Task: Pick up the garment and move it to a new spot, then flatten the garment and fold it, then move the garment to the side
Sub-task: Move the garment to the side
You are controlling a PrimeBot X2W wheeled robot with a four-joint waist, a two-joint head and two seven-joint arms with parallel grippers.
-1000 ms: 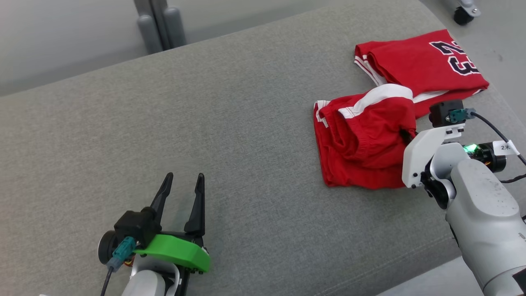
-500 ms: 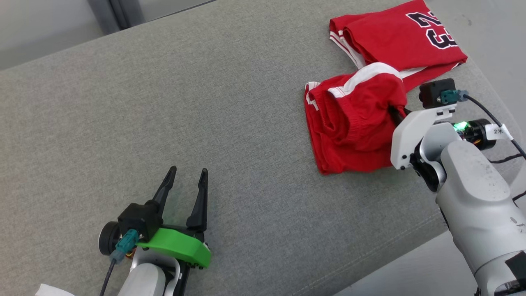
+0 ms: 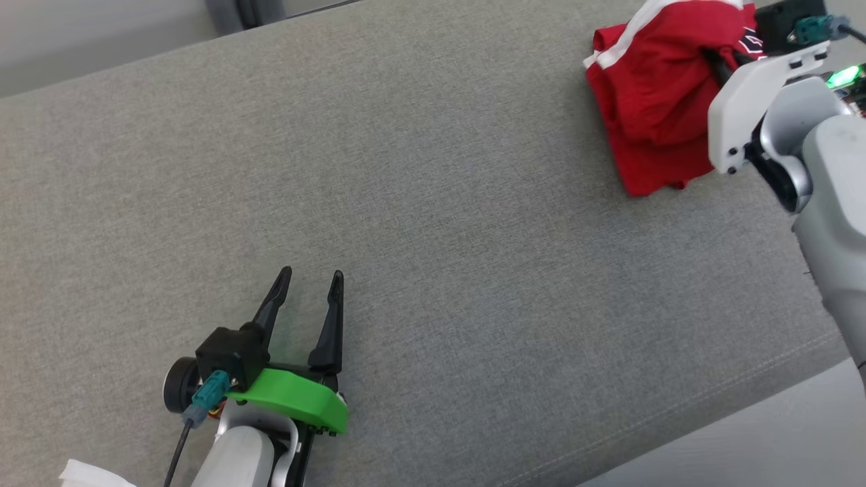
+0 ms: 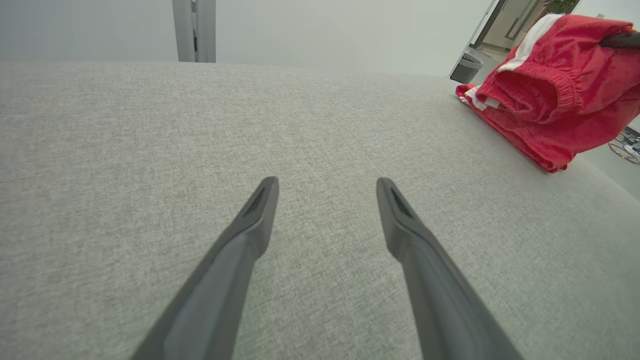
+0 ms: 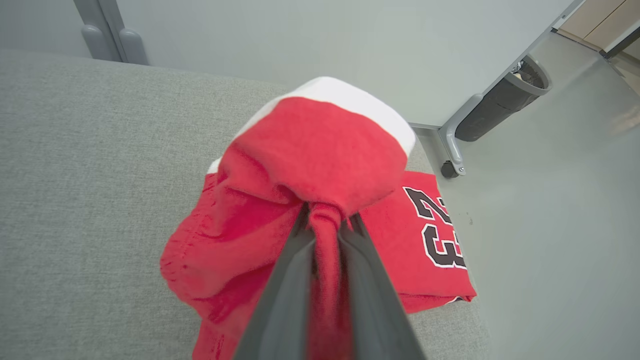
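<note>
Garment (image 5: 320,145), bunched over the right gripper (image 5: 327,225), whose fingers clamp one thin fold, could slip free or drag the numbered red cloth (image 5: 435,235) just beneath it; the left gripper (image 3: 310,281) stands apart, empty.

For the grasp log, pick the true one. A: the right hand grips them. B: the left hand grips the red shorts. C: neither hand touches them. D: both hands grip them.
A: the right hand is shut on a bunched fold of the red shorts, while the left hand stands open over the grey upholstery.
</note>
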